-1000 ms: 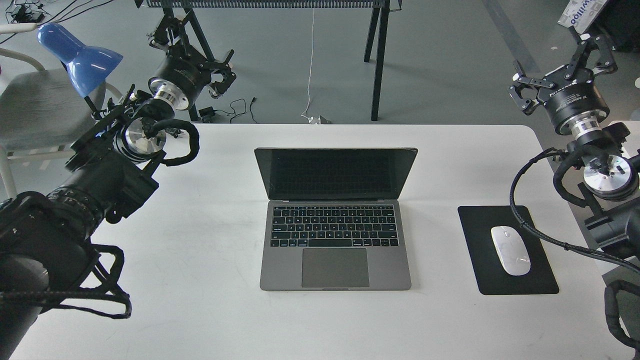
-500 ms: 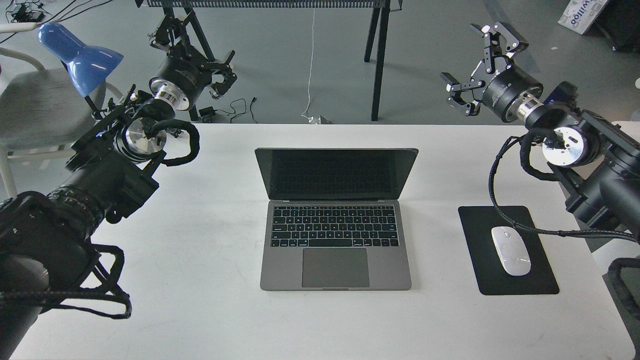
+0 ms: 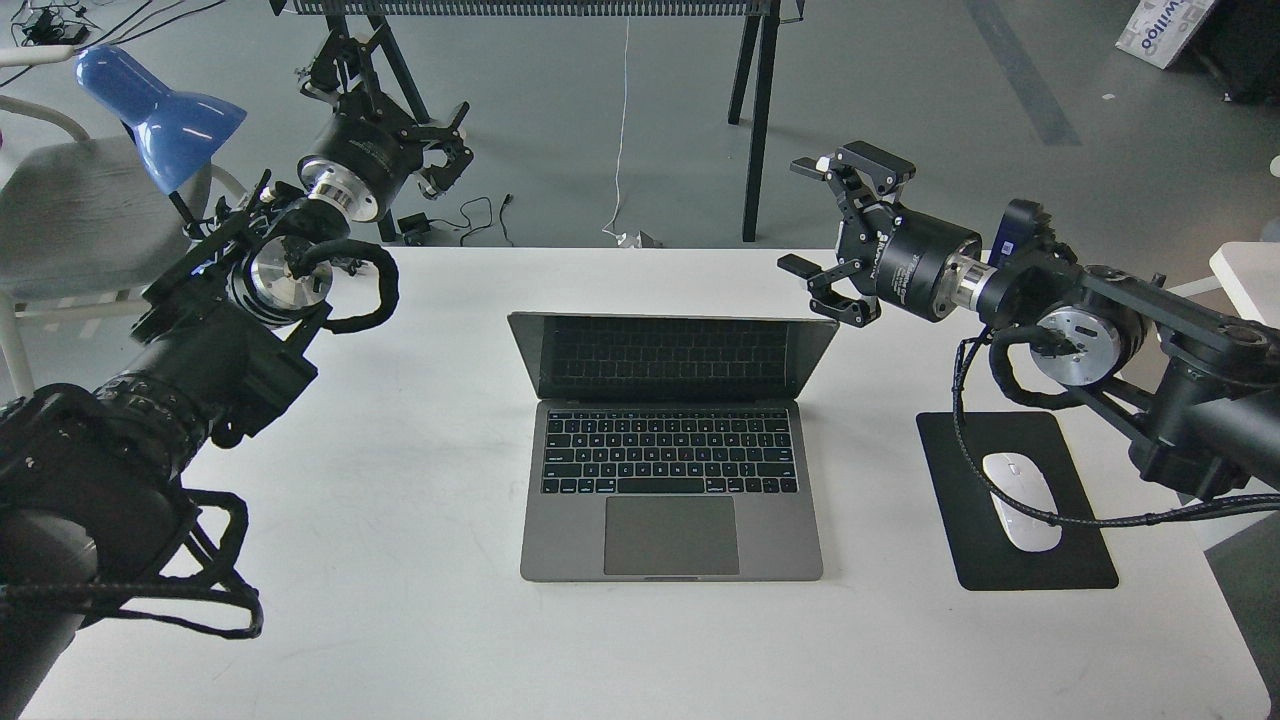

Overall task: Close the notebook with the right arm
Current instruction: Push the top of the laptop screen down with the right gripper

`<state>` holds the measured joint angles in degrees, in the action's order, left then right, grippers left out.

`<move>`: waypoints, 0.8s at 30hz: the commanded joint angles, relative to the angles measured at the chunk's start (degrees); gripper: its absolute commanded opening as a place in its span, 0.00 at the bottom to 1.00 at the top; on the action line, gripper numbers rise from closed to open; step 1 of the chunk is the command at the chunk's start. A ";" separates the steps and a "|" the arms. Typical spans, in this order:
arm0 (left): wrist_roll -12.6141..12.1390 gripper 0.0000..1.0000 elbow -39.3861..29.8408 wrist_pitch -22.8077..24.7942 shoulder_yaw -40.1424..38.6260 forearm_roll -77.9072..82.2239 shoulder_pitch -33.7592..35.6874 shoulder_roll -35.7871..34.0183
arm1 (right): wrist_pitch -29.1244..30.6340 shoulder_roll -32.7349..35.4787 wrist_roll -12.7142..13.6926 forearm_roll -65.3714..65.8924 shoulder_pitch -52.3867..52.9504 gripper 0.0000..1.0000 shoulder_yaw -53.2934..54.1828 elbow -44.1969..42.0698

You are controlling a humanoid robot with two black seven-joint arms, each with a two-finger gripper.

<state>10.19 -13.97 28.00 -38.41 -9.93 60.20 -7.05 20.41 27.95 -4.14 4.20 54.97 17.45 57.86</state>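
Swung in — right end effector (image 3: 820,220) spread behind notebook (image 3: 672,450) lid

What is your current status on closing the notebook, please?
Right tool open, at the notebook lid's top right corner. Lid partly tipped forward. Left tool parked clear. Nothing in the way.

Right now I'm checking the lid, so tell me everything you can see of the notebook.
The notebook is a slim grey, metal-looking laptop lying flat mid-table, front edge towards the camera. It has black keys, a large trackpad and a dark screen. The lid stands open. The right claw, fingers spread, is just beyond its upper right corner; contact is unclear.
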 commanded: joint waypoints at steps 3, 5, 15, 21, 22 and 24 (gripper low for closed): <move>0.00 1.00 0.00 0.00 0.00 0.00 0.00 0.01 | -0.19 2.72 0.01 0.19 -0.65 1.00 -2.50 4.97; 0.00 1.00 0.00 0.00 0.00 0.00 0.00 0.01 | -0.19 3.51 0.01 1.33 -1.35 1.00 -3.56 6.55; 0.00 1.00 0.00 0.00 0.00 0.00 0.00 0.01 | -0.19 4.31 -0.08 9.59 -6.36 1.00 -4.97 8.23; 0.00 1.00 0.00 0.00 0.00 0.00 0.00 0.01 | -0.19 3.61 -0.08 13.90 -10.40 1.00 -4.97 7.88; 0.00 1.00 0.00 0.00 0.00 0.00 0.00 0.01 | -0.19 3.52 -0.08 14.51 -10.93 1.00 -4.97 7.88; 0.00 1.00 0.00 0.00 0.00 0.00 0.00 0.01 | -0.19 3.43 -0.08 15.48 -11.72 1.00 -5.06 7.88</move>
<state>10.19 -13.97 28.00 -38.41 -9.93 60.20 -7.03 20.21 31.56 -4.20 18.17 44.52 12.40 65.75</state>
